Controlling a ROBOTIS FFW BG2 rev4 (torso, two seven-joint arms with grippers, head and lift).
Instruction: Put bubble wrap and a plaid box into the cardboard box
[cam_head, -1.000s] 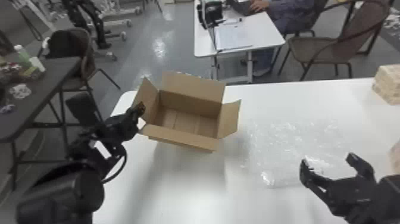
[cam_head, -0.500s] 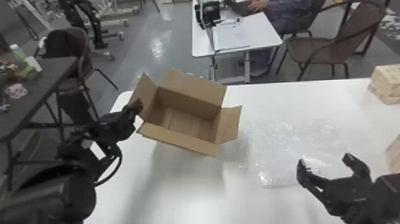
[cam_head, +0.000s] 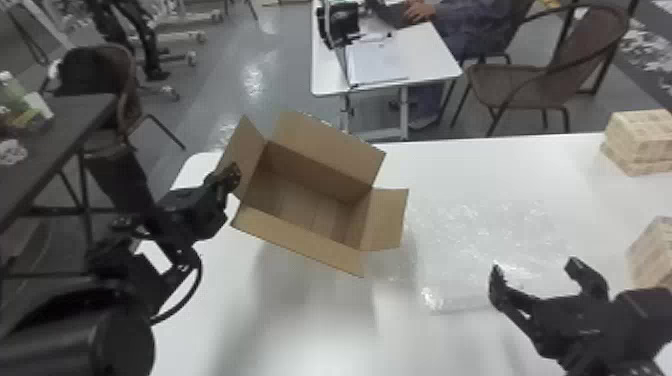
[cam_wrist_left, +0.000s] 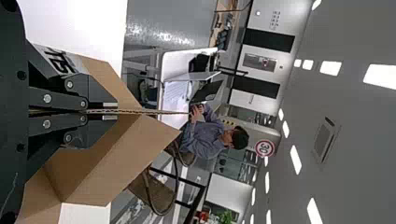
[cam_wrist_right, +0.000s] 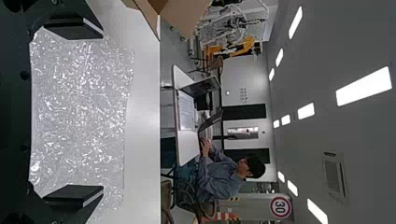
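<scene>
Bubble wrap (cam_head: 480, 235) lies ahead and slightly left of the right gripper (cam_head: 534, 266), the nearer one, its fingers apart. The left gripper (cam_head: 229, 178) clamps the cardboard box (cam_head: 305, 200) by a flap near the desk's (cam_head: 500, 165) far left corner.

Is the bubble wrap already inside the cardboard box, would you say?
No, the bubble wrap lies flat on the white table, beside the open cardboard box.

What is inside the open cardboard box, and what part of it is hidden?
The cardboard box shows bare inner walls and a bottom with nothing lying on the visible part. The near flap hides the bottom's nearest edge, so that strip cannot be checked.
</scene>
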